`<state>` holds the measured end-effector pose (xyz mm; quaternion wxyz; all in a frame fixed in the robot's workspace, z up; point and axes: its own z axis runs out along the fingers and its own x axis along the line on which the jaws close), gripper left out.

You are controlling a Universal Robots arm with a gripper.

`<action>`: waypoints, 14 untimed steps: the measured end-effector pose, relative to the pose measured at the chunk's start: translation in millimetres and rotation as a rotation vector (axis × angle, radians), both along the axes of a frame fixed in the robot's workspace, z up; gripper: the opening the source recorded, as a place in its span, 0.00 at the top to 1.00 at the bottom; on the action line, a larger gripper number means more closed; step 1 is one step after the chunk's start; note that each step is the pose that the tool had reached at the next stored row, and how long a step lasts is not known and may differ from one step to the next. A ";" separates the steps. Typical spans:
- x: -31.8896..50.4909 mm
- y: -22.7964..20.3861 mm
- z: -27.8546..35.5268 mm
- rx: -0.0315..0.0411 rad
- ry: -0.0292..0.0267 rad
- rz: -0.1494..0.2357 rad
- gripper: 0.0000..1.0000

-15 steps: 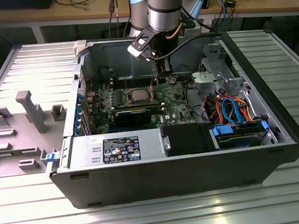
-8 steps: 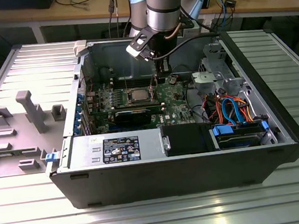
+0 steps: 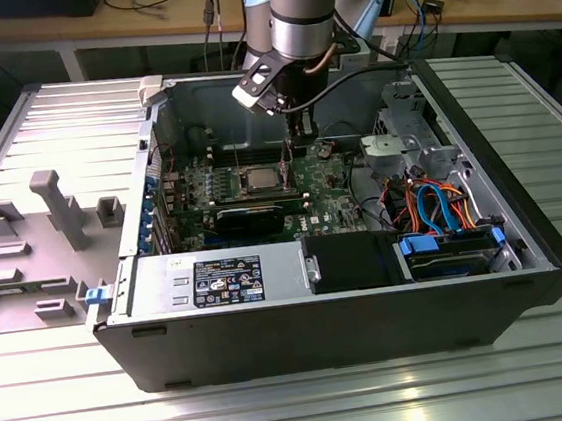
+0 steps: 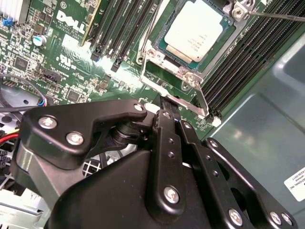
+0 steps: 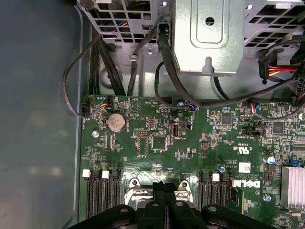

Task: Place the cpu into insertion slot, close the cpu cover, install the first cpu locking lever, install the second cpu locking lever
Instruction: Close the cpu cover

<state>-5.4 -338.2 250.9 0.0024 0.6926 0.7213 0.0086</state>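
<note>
The silver-topped cpu lies flat in the insertion slot on the green board. The thin silvery cpu cover stands open at the socket's near edge. A thin wire lever juts out past the socket's far corner. My gripper is shut, its black fingertips together right at the socket's edge by the open cover. It hangs just to the exterior view's right of the cpu. In the first wrist view the gripper sits between silvery socket parts.
Black memory slots flank the socket on both sides. A long black card lies in front of it. A metal drive cage with orange and blue cables fills the case's right side. The case wall stands close by.
</note>
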 end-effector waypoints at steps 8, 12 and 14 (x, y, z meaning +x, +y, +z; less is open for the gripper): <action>-2.0 0.0 -0.1 0.0000 0.0000 0.000 0.89; -4.6 0.0 -0.3 0.0000 0.0000 0.000 0.89; -6.1 0.0 -0.5 0.0000 0.0000 0.000 0.89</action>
